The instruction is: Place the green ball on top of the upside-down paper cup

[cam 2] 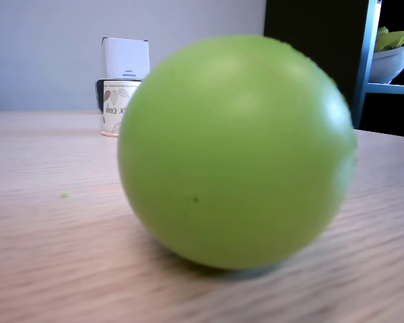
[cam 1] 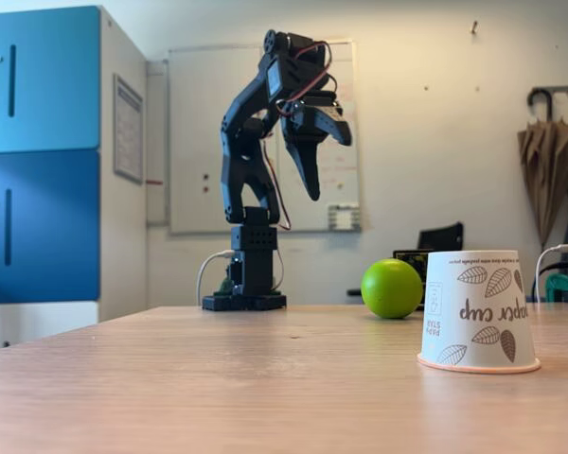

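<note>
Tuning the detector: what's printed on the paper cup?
Grey-brown leaves and "paper cup" lettering on white paper cup, clearest in this fixed view.

Matte black jointed arm (cam 1: 251,132) on a blocky base, red and black wires looping (white cable below).

A wooden table (cam 1: 218,378), blue cabinet (cam 1: 38,151), whiteboard (cam 1: 199,142) and folded umbrellas (cam 1: 549,161).

Lime-green ball (cam 1: 392,288) rests on wood beside the upside-down leaf-printed paper cup (cam 1: 478,311).
</note>
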Motion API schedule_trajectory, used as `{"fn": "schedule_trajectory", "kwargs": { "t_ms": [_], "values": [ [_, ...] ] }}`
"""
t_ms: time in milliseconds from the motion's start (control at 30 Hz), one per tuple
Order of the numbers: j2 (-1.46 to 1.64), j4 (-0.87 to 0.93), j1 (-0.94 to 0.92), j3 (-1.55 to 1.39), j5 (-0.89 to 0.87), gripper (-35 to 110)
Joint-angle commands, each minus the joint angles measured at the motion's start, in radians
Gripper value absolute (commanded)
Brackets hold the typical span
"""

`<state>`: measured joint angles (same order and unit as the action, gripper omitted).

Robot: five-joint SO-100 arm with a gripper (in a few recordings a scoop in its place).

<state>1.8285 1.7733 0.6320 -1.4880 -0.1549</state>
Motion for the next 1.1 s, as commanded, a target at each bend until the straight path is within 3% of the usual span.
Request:
{"fn": "schedule_trajectory", "kwargs": {
  "t_ms": [0,533,1067],
  "values": [
    [-0.08,-0.002,0.057,0.055,0.017,50],
    [-0.146,0.012,0.302,-0.161,-0.087,50],
    [-0.215,-0.06,0.419,-0.13,-0.242,49]
  ]
}}
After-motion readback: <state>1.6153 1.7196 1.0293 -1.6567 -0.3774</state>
